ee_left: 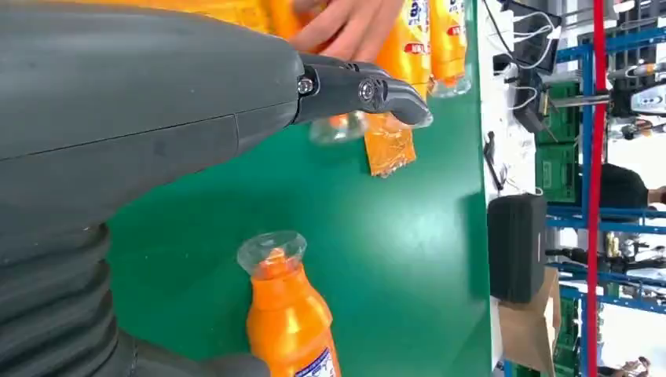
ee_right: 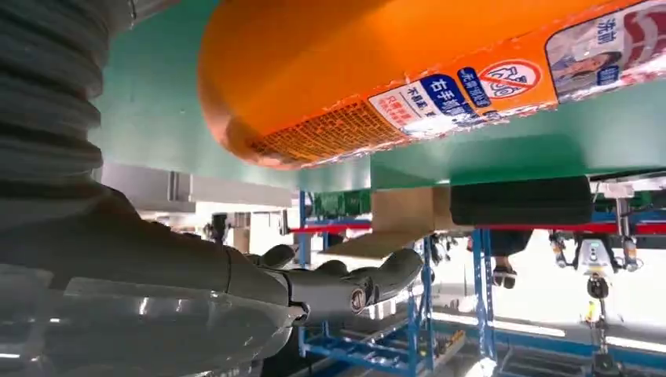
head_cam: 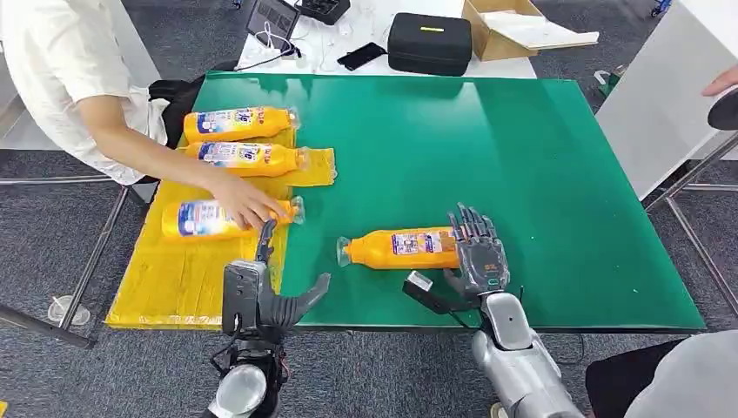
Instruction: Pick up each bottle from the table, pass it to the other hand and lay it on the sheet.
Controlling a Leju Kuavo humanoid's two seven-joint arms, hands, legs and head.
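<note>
1. Your target is the orange bottle [head_cam: 402, 247] lying flat on the green table [head_cam: 557, 174], well apart from the yellow sheet [head_cam: 174, 270], where three other bottles already lie.
2. Its long axis runs across the robot's front: the clear cap points toward the sheet and the left hand, and the base end sits at the right hand.
3. Your right hand [head_cam: 479, 252] is the nearer one by far. It sits at the bottle's base end, fingers extended and spread over and beside it. The head view does not settle whether they touch the bottle; I judge nothing is gripped yet. The right wrist view has the bottle's body looming just past the thumb.
4. Your left hand [head_cam: 270, 292] hovers at the table's near edge by the sheet, fingers apart and holding nothing, with the cap end a short way off.
5. A person's hand [head_cam: 248, 202] rests on the nearest bottle on the sheet, just beyond your left hand's fingers; mind that when you hand over.
6. Judgement: grasp with the right hand across the body, then carry it cap-first toward the left.
</note>
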